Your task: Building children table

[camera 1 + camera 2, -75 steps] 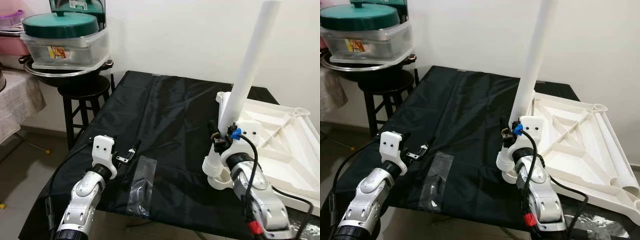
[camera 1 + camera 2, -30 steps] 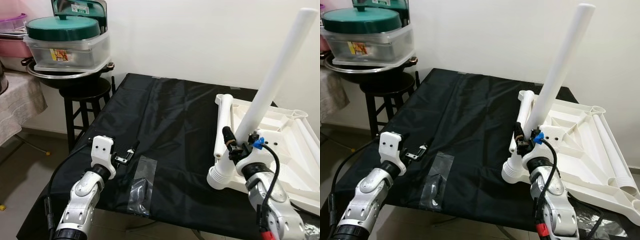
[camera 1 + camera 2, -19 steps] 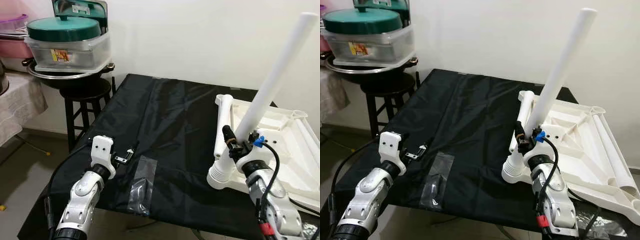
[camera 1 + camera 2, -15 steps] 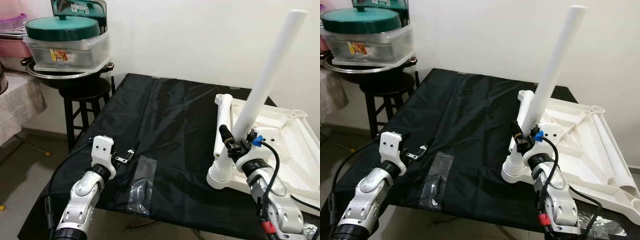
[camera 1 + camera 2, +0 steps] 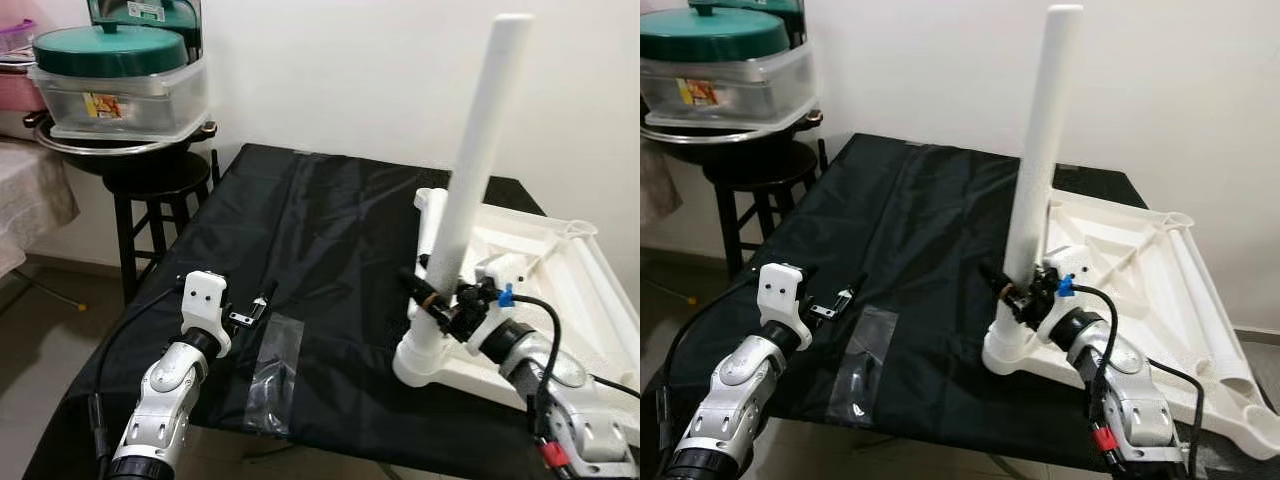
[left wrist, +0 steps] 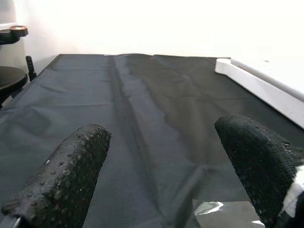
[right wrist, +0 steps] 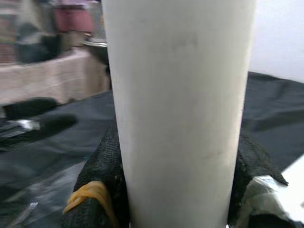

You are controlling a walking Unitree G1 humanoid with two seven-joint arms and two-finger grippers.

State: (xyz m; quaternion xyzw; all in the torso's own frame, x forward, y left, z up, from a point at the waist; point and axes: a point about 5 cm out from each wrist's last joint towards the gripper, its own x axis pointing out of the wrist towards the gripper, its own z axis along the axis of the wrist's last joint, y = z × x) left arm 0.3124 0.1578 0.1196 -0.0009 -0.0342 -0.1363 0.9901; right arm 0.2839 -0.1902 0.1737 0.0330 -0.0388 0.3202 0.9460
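- The right gripper (image 5: 436, 300) is clamped around the lower part of a long white plastic tube leg (image 5: 474, 170), its black textured fingers (image 7: 107, 161) pressing on both sides of the tube.
- The leg stands nearly upright, its ribbed flared base (image 5: 418, 362) seated at the near left corner of the upturned white plastic children's tabletop (image 5: 560, 290).
- The tabletop lies on the right side of a table covered with black cloth (image 5: 320, 230); a second white leg (image 5: 1215, 300) lies along its right rim.
- The left gripper (image 5: 262, 301) hovers low over the cloth with its fingers (image 6: 71, 166) spread wide and holding nothing, just beside a clear plastic bag (image 5: 272, 372).
- A dark stool (image 5: 150, 185) bearing a green-lidded container (image 5: 120, 75) stands left of the table.
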